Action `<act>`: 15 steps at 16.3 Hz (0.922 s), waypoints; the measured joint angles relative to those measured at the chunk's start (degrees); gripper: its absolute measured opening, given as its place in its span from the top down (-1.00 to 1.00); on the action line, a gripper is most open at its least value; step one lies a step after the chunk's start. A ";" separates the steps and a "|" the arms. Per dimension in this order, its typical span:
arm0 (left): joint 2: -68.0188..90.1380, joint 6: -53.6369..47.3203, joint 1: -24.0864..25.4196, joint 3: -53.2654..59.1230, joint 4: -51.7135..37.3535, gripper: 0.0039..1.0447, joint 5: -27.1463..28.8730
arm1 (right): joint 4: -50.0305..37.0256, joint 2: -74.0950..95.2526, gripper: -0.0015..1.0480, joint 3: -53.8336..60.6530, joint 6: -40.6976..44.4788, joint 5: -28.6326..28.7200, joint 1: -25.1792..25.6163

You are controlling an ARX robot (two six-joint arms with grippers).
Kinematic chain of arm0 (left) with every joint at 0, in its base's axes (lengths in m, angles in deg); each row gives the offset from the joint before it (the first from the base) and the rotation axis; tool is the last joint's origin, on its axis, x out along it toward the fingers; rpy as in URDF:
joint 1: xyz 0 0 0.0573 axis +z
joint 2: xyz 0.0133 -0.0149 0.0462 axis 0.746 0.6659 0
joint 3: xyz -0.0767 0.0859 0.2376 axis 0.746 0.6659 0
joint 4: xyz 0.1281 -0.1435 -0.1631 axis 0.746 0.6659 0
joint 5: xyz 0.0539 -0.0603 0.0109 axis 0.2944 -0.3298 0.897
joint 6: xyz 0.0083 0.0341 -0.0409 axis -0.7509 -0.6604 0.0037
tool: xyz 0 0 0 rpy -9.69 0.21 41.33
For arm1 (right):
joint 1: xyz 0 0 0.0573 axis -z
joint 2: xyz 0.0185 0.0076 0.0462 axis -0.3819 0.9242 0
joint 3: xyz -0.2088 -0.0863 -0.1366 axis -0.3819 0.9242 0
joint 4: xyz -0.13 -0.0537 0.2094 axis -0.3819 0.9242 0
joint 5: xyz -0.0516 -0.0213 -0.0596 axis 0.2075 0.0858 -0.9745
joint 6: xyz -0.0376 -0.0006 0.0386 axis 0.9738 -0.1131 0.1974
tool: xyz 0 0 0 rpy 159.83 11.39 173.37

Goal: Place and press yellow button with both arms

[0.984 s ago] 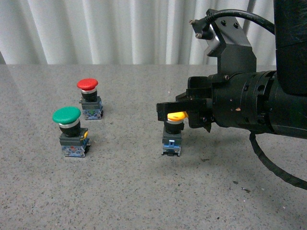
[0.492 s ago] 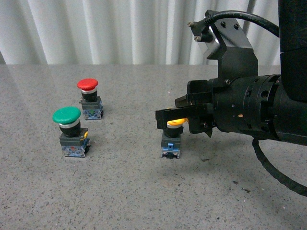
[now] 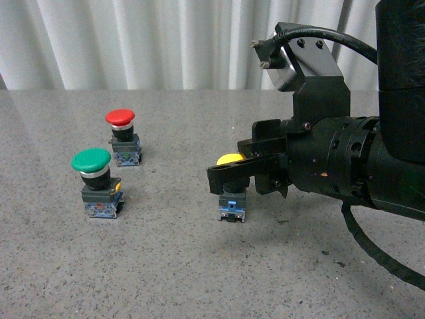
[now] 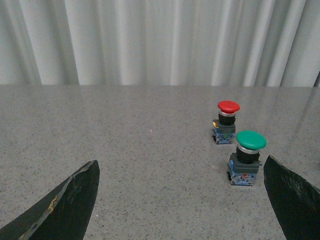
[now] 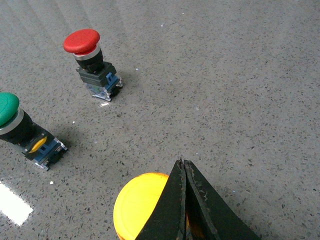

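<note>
The yellow button [image 3: 230, 160] stands upright on the grey table [image 3: 166, 266] near the middle, its blue-grey base [image 3: 232, 208] on the surface. My right gripper [image 3: 216, 179] is shut with nothing between its fingers, and its tips lie across the button's cap. In the right wrist view the shut gripper [image 5: 183, 168] covers the near side of the yellow cap [image 5: 136, 205]. I cannot tell if it touches the cap. My left gripper [image 4: 181, 170] is open and empty, low over the table. It is out of the front view.
A green-capped button [image 3: 93, 181] and a smaller red-capped button [image 3: 122, 135] stand at the left of the table. Both also show in the left wrist view, the green one [image 4: 248, 157] and the red one [image 4: 227, 120]. White curtains hang behind the table.
My right gripper has moved down and a little left over the yellow button. The button's base now sits slightly further left. The green and red buttons have not moved.
</note>
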 joint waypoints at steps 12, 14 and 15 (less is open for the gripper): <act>0.00 0.02 0.00 0.00 -0.02 -0.88 0.02 | -3.98 -29.53 0.97 6.69 -9.42 1.01 0.90; 0.00 0.02 0.00 0.00 0.00 -0.88 0.00 | -2.45 -38.34 0.96 11.19 -10.73 -1.62 2.45; 0.00 0.00 0.00 0.00 -0.02 -0.88 0.00 | -0.87 -43.54 0.96 13.66 -11.15 -2.89 3.15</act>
